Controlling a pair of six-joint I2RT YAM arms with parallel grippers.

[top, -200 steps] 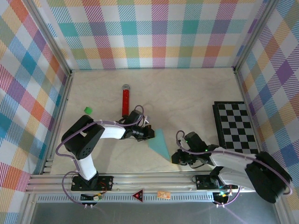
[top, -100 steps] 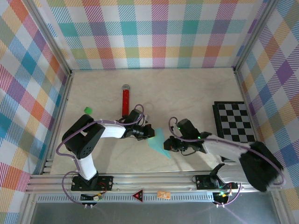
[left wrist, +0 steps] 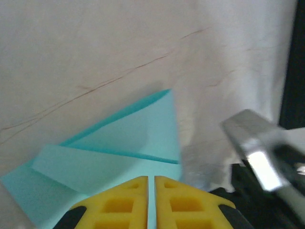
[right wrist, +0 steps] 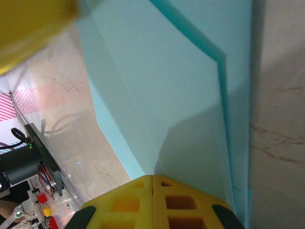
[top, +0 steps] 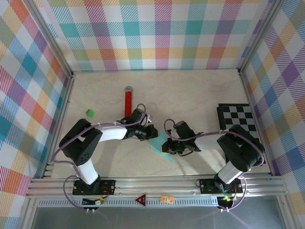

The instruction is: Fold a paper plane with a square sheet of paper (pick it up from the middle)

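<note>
walls point(top: 157, 33): pastel plaid panels on the left, back and right sides of the table.
table point(top: 200, 95): pale marbled top, with both arm bases on the rail at its near edge.
right arm point(top: 233, 148): stretched low toward the left, reaching to the middle of the table.
left arm point(top: 90, 140): stretched low toward the right, meeting the right arm over the paper.
checkered board point(top: 240, 126): black and white, flat by the right wall, well apart from the paper.
cyan paper point(top: 158, 145): lies flat on the table at near centre, between the two tools. It is partly folded: the top view shows a wedge pointing to the near right, and the left wrist view shows layered flaps with darker crease edges.
red tube point(top: 127, 102): glittery, lying lengthwise just behind the left arm's wrist, with a grey cap at the far end.
left tool point(top: 155, 135): at the paper's left edge. The yellow fingertips are clenched to a hairline slit over the paper, and I cannot tell if the sheet is pinched.
right tool point(top: 166, 147): at the paper's right side. The yellow fingertips are clenched tight together and sit on the paper, with no clear grasp.
green block point(top: 89, 112): small, near the left wall, well apart from the paper.
</note>
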